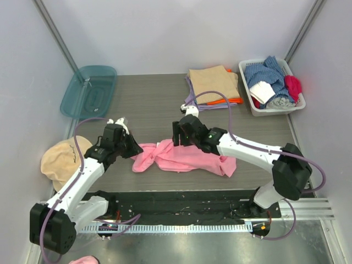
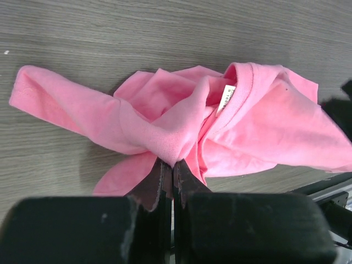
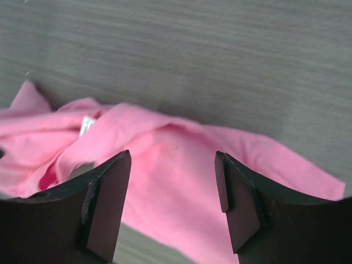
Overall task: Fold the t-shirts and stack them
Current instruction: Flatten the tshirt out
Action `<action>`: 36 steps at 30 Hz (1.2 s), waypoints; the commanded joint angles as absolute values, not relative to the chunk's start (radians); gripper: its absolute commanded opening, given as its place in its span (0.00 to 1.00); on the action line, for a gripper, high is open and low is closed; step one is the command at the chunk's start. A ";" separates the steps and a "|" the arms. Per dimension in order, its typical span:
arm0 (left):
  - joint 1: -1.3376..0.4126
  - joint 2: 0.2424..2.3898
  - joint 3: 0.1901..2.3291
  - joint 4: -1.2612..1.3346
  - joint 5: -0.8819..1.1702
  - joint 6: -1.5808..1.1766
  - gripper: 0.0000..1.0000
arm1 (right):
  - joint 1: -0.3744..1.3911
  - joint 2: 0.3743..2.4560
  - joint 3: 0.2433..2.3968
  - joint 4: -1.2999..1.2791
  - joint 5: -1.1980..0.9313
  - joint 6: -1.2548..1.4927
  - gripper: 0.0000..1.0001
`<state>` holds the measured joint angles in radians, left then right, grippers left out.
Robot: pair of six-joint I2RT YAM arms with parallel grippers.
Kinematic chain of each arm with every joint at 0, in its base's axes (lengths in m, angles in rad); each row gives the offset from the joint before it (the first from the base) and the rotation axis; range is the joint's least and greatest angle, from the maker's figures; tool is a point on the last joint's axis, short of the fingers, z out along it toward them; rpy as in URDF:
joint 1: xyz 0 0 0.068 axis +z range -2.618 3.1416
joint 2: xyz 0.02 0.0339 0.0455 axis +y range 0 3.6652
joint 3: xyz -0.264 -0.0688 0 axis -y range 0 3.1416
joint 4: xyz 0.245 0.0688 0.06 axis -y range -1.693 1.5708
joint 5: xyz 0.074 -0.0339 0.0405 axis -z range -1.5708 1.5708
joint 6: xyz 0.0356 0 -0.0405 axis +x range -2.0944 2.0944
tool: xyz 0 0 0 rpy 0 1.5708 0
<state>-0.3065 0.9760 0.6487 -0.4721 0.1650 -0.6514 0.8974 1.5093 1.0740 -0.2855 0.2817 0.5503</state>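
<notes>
A bright pink t-shirt (image 1: 184,158) lies crumpled in the middle of the table, its neck label showing in the left wrist view (image 2: 228,98). My left gripper (image 1: 133,144) is shut on a fold at the shirt's left end (image 2: 171,147). My right gripper (image 1: 179,137) is open and empty, hovering just above the shirt's upper middle (image 3: 176,181). A stack of folded shirts, tan (image 1: 213,82) on top with orange (image 1: 234,100) and lilac (image 1: 190,99) edges below, sits at the back of the table.
A white bin (image 1: 247,91) of mixed clothes stands at the back right. A teal bin stands at the back left. A round tan cap (image 1: 60,159) lies at the left edge. A black mat (image 1: 181,206) runs along the near edge.
</notes>
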 commanded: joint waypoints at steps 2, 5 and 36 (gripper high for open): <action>-0.310 0.916 0.681 -0.505 0.135 -0.650 0.00 | 0.828 1.601 1.175 -0.262 0.236 0.415 0.70; -0.310 0.902 0.681 -0.517 0.137 -0.653 0.00 | 0.801 1.643 1.198 -0.252 0.184 0.365 0.69; -0.310 0.853 0.669 -0.557 0.109 -0.655 0.00 | 0.782 1.738 1.115 -0.199 -0.114 0.216 0.10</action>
